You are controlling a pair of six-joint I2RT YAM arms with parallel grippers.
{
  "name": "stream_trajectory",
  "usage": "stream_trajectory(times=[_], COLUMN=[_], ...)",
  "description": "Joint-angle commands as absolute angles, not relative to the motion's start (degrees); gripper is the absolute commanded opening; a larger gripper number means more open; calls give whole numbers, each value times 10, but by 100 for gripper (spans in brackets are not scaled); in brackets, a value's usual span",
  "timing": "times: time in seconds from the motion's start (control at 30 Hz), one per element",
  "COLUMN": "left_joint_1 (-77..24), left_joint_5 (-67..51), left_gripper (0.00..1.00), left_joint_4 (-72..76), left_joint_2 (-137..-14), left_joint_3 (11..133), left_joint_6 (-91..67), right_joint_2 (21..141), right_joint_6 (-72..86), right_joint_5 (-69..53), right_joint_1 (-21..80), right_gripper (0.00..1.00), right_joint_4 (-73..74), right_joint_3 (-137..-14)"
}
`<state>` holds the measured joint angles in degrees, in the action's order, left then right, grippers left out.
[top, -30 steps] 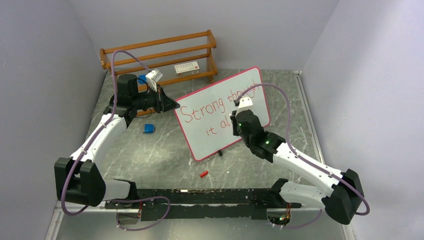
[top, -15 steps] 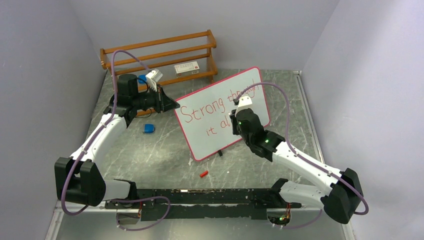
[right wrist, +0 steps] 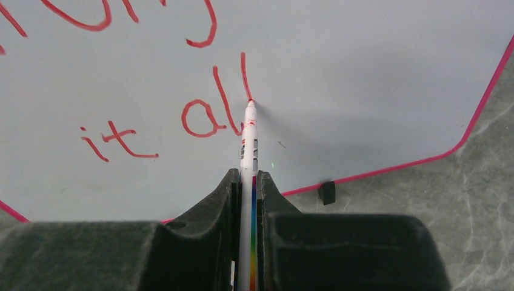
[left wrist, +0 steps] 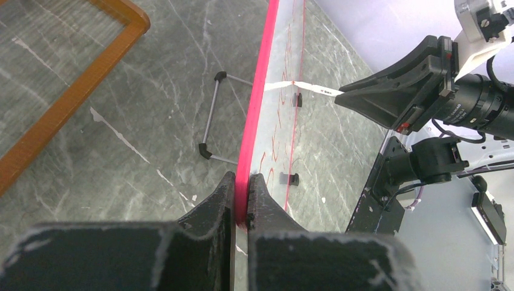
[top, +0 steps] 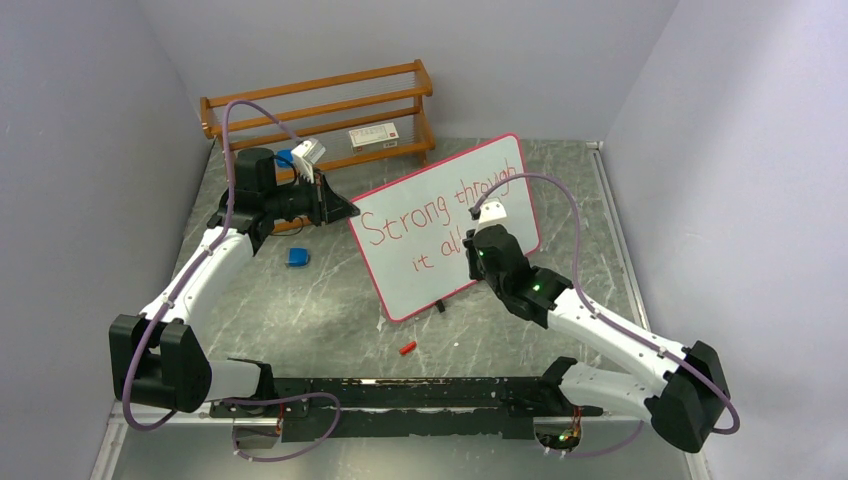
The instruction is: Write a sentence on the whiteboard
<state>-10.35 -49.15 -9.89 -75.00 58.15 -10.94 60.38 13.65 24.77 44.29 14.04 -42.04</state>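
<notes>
Grey marble tabletop (top: 330, 300) carries the whiteboard (top: 430, 285), propped up and slanting across the middle. The left gripper (left wrist: 241, 182) is pinched tight on the board's left edge, steadying it. A red sentence (top: 400, 222) crosses the face in two lines. On the right, the right gripper (right wrist: 247, 179) clamps a marker (right wrist: 249, 136) whose length points straight at the board, tip touching the unfinished last "l". That letter is still being drawn; lifting off afterwards likely means drawing back along that length

Whiteboard (top: 400, 275): white, pink-red rim, propped tilted on the desk (top: 330, 310). Sentence (top: 440, 215): red lettering in two lines, "Strong through it all".
</notes>
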Motion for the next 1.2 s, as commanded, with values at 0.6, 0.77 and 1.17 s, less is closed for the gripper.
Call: stream_trajectory(times=[0.6,0.77,1.17], left_joint_1=[-111,-111,-111], left_joint_5=[-427,-428,-425], left_gripper=[5,5,5], left_joint_4=[-148,-148,-149], left_joint_2=[-773,-773,-772], left_joint_3=[570,570,571], left_joint_6=[-68,-69,-69], right_joint_2=[587,586,566], right_joint_6=[158,154,152], right_joint_5=[244,255,278], right_joint_1=[438,438,438], right_gripper=[0,0,0], right_joint_4=[178,177,152], right_joint_3=[-393,-396,-403])
